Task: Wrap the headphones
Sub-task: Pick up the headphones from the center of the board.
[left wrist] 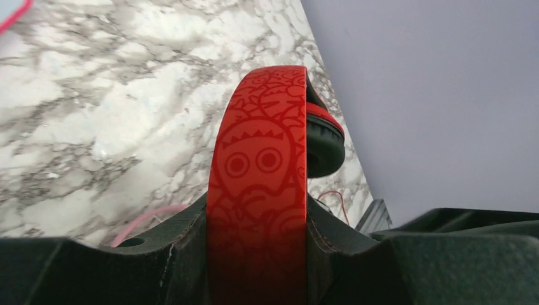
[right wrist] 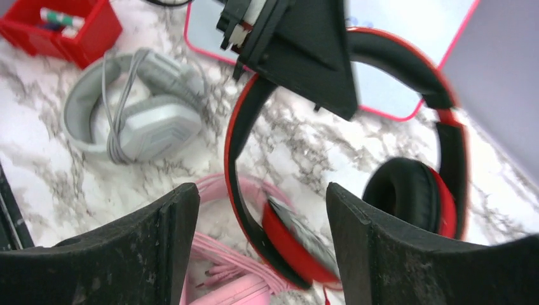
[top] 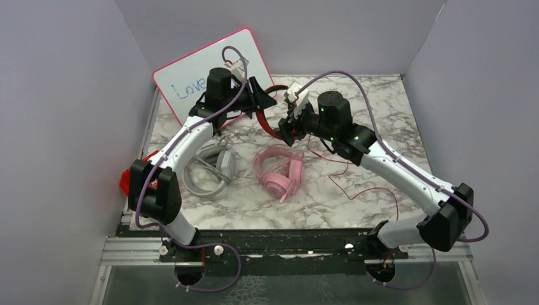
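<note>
Leaning whiteboard (top: 191, 73) stands behind red headphones (left wrist: 257, 178).

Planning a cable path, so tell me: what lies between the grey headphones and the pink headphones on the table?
Only bare marble table separates the grey headphones from the pink headphones, seen in the top external view.

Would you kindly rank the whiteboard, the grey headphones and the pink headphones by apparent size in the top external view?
1. whiteboard, clearly largest.
2 and 3. grey headphones and pink headphones: too alike to rank.
</note>
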Robot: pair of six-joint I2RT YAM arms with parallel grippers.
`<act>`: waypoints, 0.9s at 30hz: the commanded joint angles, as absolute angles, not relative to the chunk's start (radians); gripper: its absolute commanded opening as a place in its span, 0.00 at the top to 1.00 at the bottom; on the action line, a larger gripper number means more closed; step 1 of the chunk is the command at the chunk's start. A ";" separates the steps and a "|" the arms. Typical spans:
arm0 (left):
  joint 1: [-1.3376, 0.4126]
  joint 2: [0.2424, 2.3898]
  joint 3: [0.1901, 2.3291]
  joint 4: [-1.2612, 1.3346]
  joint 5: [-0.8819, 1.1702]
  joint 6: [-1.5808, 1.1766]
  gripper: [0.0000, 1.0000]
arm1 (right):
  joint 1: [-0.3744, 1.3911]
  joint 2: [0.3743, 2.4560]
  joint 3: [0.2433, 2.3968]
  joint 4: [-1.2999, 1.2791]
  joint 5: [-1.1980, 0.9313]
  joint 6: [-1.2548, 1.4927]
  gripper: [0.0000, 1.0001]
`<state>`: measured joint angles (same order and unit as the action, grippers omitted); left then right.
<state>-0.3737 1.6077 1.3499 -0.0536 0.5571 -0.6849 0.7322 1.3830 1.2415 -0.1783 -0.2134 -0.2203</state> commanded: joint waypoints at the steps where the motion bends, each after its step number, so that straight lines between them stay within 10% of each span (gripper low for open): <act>1: -0.287 1.549 1.401 -0.025 0.593 -0.662 0.89 | 0.738 1.300 1.348 -0.243 -0.115 -0.155 0.21; 9: -0.156 1.517 1.429 0.148 0.720 -0.844 0.90 | 0.630 1.200 1.353 -0.250 0.107 -0.123 0.05; 27: -0.137 1.488 1.686 0.361 0.690 -1.206 0.89 | 0.250 1.421 0.961 0.395 -0.673 -0.021 0.09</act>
<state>-0.1394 1.5162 1.6341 0.2825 0.7006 -1.1084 0.2615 1.4094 0.9863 0.1474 -0.4454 -0.0456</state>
